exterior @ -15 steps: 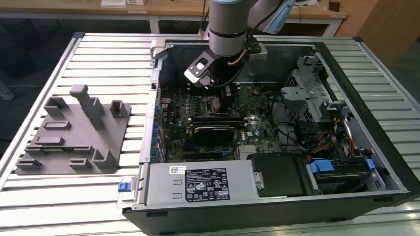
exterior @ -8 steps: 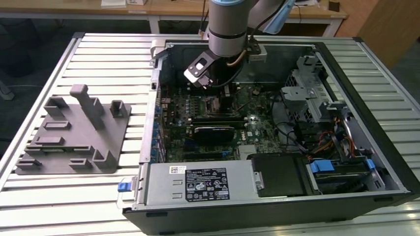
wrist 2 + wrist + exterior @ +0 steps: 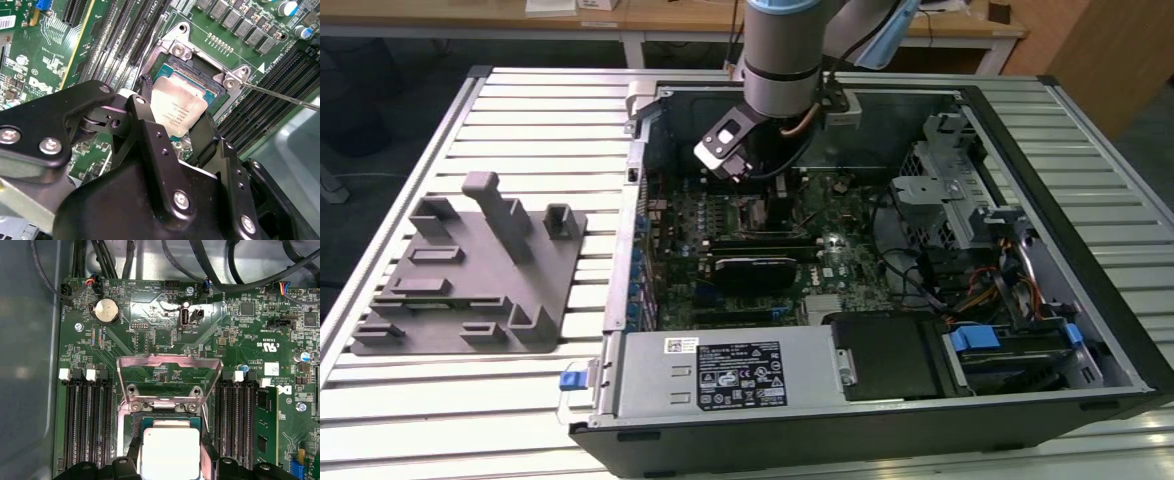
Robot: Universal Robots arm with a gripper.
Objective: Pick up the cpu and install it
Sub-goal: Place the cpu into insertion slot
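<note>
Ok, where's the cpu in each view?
Exterior view: hidden under the gripper, which hangs over the socket.
First wrist view: cpu between the fingers, next to the socket's screwed metal bracket.
Second wrist view: cpu between the fingers, next to the same bracket.
Shared landmark: that bracket.

Silver-grey cpu (image 3: pixel 169 450); green motherboard (image 3: pixel 165 340); black tool (image 3: pixel 176 117).

Room round cpu (image 3: pixel 170 452) tight — load plate (image 3: pixel 169 360), memory slots (image 3: pixel 87 425).
</note>
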